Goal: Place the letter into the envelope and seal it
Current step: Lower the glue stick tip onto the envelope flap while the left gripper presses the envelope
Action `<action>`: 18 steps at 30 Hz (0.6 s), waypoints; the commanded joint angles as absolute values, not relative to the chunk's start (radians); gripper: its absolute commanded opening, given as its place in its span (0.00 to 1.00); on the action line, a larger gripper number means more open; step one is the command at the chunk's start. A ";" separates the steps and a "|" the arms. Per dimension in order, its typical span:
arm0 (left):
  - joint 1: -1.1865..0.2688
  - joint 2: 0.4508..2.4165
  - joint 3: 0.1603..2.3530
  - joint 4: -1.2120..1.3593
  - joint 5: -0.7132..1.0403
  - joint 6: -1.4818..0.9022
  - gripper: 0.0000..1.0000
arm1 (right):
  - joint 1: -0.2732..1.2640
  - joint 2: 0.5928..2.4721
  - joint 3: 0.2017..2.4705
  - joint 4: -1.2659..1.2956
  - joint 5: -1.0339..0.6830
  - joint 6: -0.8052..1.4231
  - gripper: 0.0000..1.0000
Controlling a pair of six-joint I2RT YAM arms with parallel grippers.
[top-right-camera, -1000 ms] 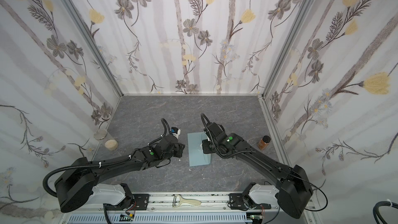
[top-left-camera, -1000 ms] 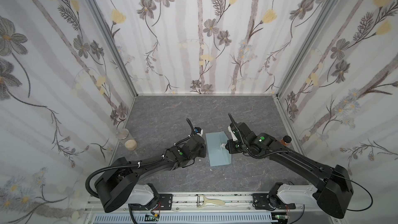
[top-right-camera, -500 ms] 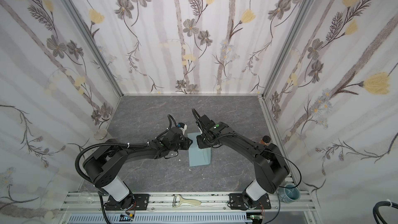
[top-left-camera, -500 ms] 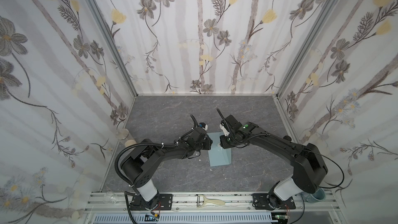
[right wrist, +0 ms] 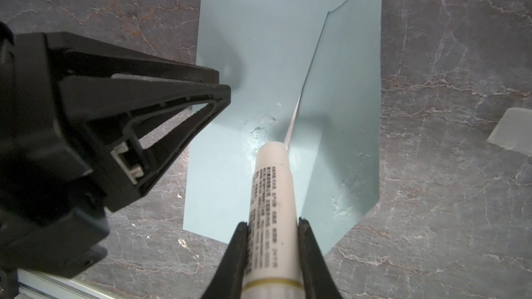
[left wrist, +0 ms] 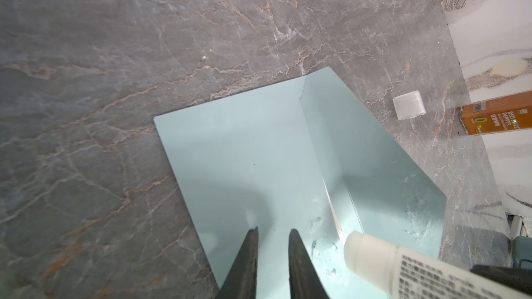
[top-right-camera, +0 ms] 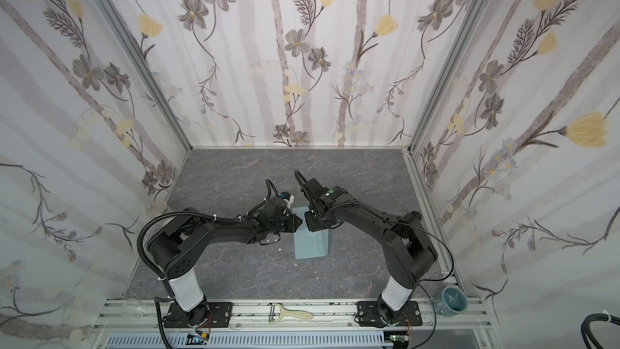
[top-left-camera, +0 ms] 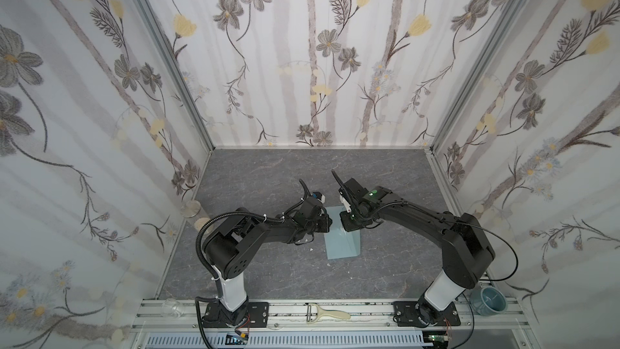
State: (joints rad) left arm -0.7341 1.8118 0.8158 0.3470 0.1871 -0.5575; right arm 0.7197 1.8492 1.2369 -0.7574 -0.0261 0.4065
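The right gripper [right wrist: 272, 221] was clamped on a white glue stick [right wrist: 273, 194], one finger on each side of the barrel. Rows of small dark print ran along the barrel, too fine to read, with a gold band near its held end. The stick's rounded tip reached out ahead of the fingers to the envelope [right wrist: 253, 38], right at the crease; whether it touched could not be told. A thin pale paper edge [right wrist: 292, 122] showed in that crease, and shiny smears lay on both sides of it.

The blue-grey envelope lay flat on the table [top-left-camera: 268, 179] beneath both grippers. In both top views [top-left-camera: 339, 246] [top-right-camera: 307, 246] its long axis ran from the arms' bases toward the back wall. Its flap [right wrist: 348, 110] was turned out on a long side, pointing toward the right arm's side.

The left gripper [left wrist: 272, 230] hung over the envelope's body opposite the stick, its fingers a narrow gap apart and empty.

Beyond the flap, past the glue stick's tip, lay a small white cap [left wrist: 408, 108]. Further out stood an orange bottle [left wrist: 501, 119] with a barcode and the words "RED" and "PEPPER"
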 commanded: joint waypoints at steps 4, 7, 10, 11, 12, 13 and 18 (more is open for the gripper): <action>-0.732 1.827 0.790 0.377 0.196 -0.585 0.20 | 0.734 1.881 1.253 -0.740 0.024 0.397 0.00; -0.733 1.827 0.781 0.377 0.199 -0.588 0.15 | 0.740 1.891 1.253 -0.735 0.033 0.400 0.00; -0.732 1.827 0.775 0.378 0.199 -0.590 0.14 | 0.753 1.899 1.256 -0.733 0.052 0.403 0.00; -0.733 1.827 0.774 0.378 0.198 -0.591 0.14 | 0.756 1.902 1.257 -0.732 0.055 0.404 0.00; -0.733 1.827 0.773 0.378 0.195 -0.591 0.14 | 0.760 1.906 1.258 -0.731 0.058 0.405 0.00; -0.733 1.826 0.772 0.377 0.194 -0.593 0.14 | 0.762 1.910 1.258 -0.728 0.058 0.407 0.00; -0.732 1.822 0.766 0.377 0.193 -0.596 0.14 | 0.779 1.926 1.258 -0.706 0.093 0.424 0.00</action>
